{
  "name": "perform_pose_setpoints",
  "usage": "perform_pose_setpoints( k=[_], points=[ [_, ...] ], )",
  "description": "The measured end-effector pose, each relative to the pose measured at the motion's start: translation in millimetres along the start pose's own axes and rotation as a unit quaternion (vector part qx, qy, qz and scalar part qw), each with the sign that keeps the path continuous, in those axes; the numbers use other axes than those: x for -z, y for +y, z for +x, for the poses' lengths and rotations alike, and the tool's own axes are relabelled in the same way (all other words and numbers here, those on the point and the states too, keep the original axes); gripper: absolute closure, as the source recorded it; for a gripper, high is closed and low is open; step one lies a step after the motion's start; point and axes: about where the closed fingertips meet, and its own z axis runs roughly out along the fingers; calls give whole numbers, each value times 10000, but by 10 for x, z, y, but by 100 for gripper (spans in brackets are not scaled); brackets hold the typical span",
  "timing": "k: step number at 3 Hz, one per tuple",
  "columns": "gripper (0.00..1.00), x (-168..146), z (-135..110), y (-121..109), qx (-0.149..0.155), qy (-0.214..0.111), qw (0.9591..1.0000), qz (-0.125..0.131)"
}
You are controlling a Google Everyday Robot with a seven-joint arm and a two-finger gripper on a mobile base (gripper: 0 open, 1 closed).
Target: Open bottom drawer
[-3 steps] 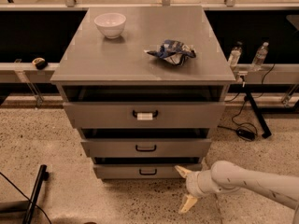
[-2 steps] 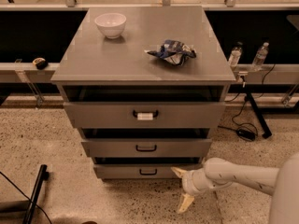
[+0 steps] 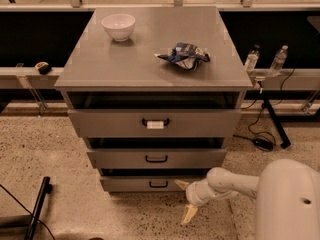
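- Since a second ago the tool [image 3: 186, 200] has shifted left, closer to the drawer stack. More of the white arm [image 3: 235, 181] now shows at the near right.
- Tool fingers stand apart, with nothing between them. One tip is up by the right end of the lowest front, the other points down toward the floor.
- Whether the upper tip touches that front cannot be told.
- The bottom drawer [image 3: 125, 184] is the lowest and narrowest of three gray fronts under the desk [image 3: 150, 74], just above the floor. It looks shut, or nearly so.
- Its black loop handle [image 3: 158, 184] sits mid-front, with its long axis running left-right.
- Key relation: the handle lies to the left of the tool and slightly higher in view, near but apart.
- The finger spread runs roughly up-down, across the handle's axis. That looks suited to straddling the bar once the tool slides left.
- Judged step: approach to the handle. Grasp not yet made, pull toward the near side not yet begun.
- Risk: the middle drawer [image 3: 115, 159] sits just above with a similar handle, so going too high would catch the wrong one.
- Also there: a white bowl [image 3: 118, 26] and a crumpled bag [image 3: 182, 55] on the desk, a top drawer [image 3: 110, 123] with a white tag, and two bottles [image 3: 252, 59] at the far right.
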Motion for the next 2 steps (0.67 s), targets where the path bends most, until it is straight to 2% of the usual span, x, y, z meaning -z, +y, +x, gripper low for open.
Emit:
perform_pose_setpoints(
  k=[1, 2],
  points=[
    [0, -438, -33, -103, 154, -136, 9996, -177],
    [0, -662, -83, -148, 232, -246, 9991, -272]
  ],
)
